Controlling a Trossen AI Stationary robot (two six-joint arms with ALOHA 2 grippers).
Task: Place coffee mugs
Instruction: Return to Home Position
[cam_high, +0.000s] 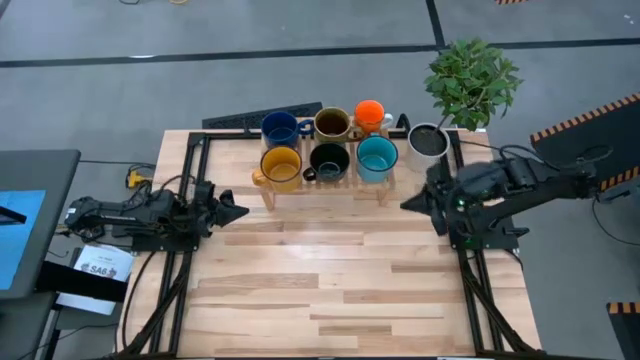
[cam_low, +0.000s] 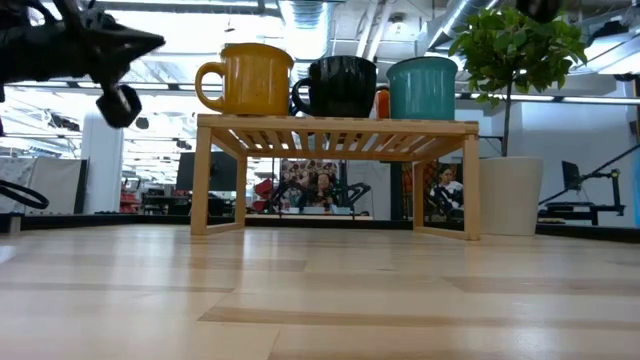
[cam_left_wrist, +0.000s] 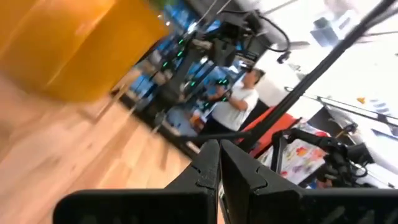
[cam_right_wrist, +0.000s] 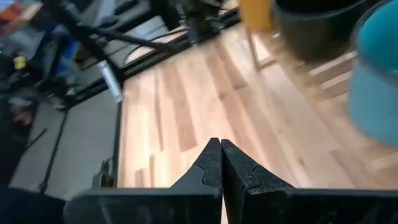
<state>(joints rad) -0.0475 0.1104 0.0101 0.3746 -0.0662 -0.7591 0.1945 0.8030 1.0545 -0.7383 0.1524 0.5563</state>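
Observation:
Six mugs stand on a low wooden slatted rack (cam_high: 325, 185) at the table's far side: dark blue (cam_high: 280, 127), brown (cam_high: 331, 124) and orange (cam_high: 369, 113) in the far row, yellow (cam_high: 281, 164), black (cam_high: 329, 160) and teal (cam_high: 376, 157) in the near row. The near row also shows in the low view (cam_low: 340, 88). My left gripper (cam_high: 240, 211) is shut and empty at the table's left, near the yellow mug. My right gripper (cam_high: 408, 204) is shut and empty at the right, near the teal mug.
A white plant pot (cam_high: 428, 142) with a green plant (cam_high: 470, 80) stands at the far right corner beside the rack. A dark keyboard-like bar (cam_high: 262, 117) lies behind the rack. The table's near half is bare wood (cam_high: 320, 290). People show in the room beyond.

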